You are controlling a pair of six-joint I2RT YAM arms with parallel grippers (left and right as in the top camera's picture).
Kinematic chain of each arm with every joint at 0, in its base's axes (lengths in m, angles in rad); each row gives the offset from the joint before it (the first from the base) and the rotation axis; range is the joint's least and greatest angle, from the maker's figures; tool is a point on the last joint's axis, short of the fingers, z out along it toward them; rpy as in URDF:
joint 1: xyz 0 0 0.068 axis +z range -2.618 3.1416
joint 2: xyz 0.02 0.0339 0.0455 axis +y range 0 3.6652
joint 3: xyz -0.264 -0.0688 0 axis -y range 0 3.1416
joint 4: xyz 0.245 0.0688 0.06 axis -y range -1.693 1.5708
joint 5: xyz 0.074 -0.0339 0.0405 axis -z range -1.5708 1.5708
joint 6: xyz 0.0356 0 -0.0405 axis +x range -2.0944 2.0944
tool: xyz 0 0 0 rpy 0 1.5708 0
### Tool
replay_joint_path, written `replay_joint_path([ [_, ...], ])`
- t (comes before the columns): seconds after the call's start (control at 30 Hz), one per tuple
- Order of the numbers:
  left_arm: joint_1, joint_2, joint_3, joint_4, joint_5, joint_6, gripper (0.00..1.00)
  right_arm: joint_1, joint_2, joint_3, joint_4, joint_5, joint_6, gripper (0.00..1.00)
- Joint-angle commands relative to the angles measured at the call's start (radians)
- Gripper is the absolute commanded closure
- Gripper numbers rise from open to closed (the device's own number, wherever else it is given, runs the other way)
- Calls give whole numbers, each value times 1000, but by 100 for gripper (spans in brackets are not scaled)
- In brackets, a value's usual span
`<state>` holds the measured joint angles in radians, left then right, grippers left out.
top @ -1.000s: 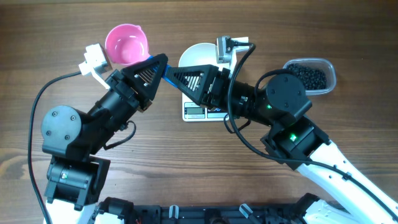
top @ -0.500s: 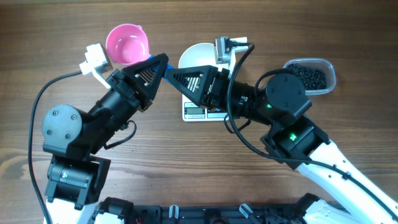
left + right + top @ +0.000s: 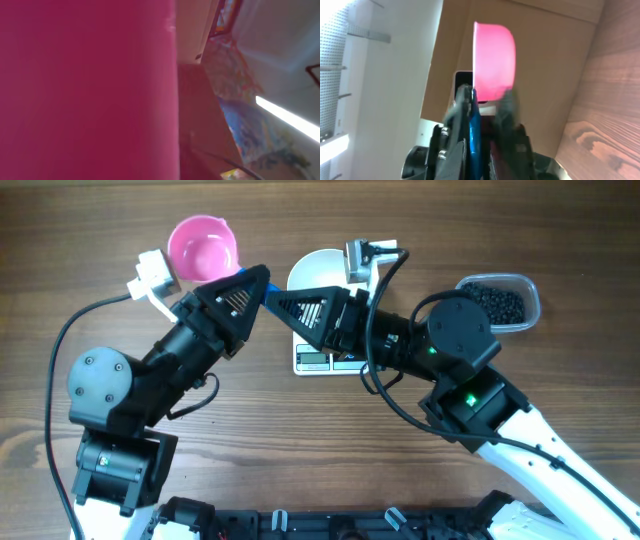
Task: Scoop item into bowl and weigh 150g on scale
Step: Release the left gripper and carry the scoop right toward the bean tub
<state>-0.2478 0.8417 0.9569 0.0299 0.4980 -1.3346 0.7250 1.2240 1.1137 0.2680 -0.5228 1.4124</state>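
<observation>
A pink scoop [image 3: 203,250] with a blue handle [image 3: 270,304] hangs over the table's back left. My right gripper [image 3: 276,304] reaches left over the scale and is shut on the blue handle [image 3: 475,131], with the pink scoop [image 3: 492,60] standing up beyond its fingertips [image 3: 465,107]. My left gripper [image 3: 256,282] points up-right at the same handle, its tips meeting the right one's. Pink [image 3: 85,90] fills just over half of its wrist view, so its jaws do not show. The white bowl [image 3: 312,268] sits on the scale [image 3: 314,361], partly hidden by the right arm. The item [image 3: 497,302] lies as black beans in a clear tub.
The clear tub [image 3: 531,292] stands at the back right beside the right arm's round joint [image 3: 458,330]. A black cable [image 3: 62,345] loops along the left side. A black frame [image 3: 330,525] runs along the table's front edge.
The pink scoop has shifted slightly left and up. Both arms have stayed almost where they were, tips together at the handle.
</observation>
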Motion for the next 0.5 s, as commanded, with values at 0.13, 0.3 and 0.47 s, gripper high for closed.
replay_joint_path([
  [0.13,-5,5,10,-40,36,18,0,-16,-2,6,-105,134,-154,96],
  [0.3,-5,6,10,-174,69,82,0,-108,-10,6,-183,144,-224,96],
  [0.47,-5,5,10,-257,225,379,0,-244,-35,43,-422,150,-394,95],
])
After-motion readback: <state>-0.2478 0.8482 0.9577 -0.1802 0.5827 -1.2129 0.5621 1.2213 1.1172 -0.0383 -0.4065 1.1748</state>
